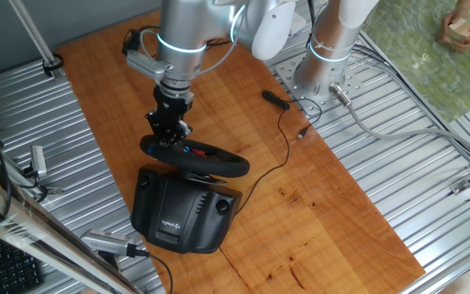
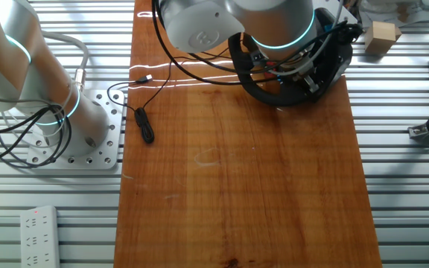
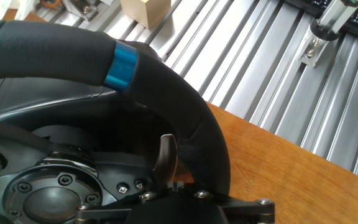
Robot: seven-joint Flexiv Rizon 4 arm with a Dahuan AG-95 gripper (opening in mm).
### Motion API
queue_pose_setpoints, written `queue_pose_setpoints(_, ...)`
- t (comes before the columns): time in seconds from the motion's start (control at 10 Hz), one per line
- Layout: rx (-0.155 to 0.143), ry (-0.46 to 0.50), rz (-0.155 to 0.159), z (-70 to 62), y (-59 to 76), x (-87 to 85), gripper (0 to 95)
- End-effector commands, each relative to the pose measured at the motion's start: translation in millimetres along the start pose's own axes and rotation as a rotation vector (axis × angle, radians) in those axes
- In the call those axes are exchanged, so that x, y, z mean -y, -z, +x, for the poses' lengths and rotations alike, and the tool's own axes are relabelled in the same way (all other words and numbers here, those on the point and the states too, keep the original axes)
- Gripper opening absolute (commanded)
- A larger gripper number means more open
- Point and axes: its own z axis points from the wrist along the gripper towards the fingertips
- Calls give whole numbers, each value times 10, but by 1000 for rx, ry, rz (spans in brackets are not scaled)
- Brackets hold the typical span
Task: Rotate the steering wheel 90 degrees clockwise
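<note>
The steering wheel point(image 1: 206, 161) is a black round rim on a boxy black base point(image 1: 182, 216) near the left side of the wooden board. My gripper point(image 1: 170, 131) comes down on the rim's far left end. In the hand view the rim point(image 3: 61, 53) with its blue strip point(image 3: 122, 65) curves down to the right of my closed fingertips. The metal piece inside the rim is the wheel's paddle. The gripper point(image 3: 194, 163) is shut beside the rim. In the other fixed view the wheel point(image 2: 274, 93) is mostly hidden by the arm.
A black cable with a plug point(image 1: 277, 100) lies on the board near the arm's mount point(image 1: 321, 77). A wooden block point(image 2: 382, 37) sits on the slatted metal table beyond the wheel. A power strip point(image 2: 39, 234) lies at one corner.
</note>
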Motion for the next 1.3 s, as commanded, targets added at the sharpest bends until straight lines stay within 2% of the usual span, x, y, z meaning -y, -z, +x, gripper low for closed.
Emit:
queue_pose_setpoints(0.1, 13, -2, 5, -2, 11, 9, 0)
queue_pose_setpoints(0.5, 22, -2, 11, -58, 57, -3, 0)
queue_pose_setpoints(1.3, 5, 5, 16, -85, 85, -17, 0)
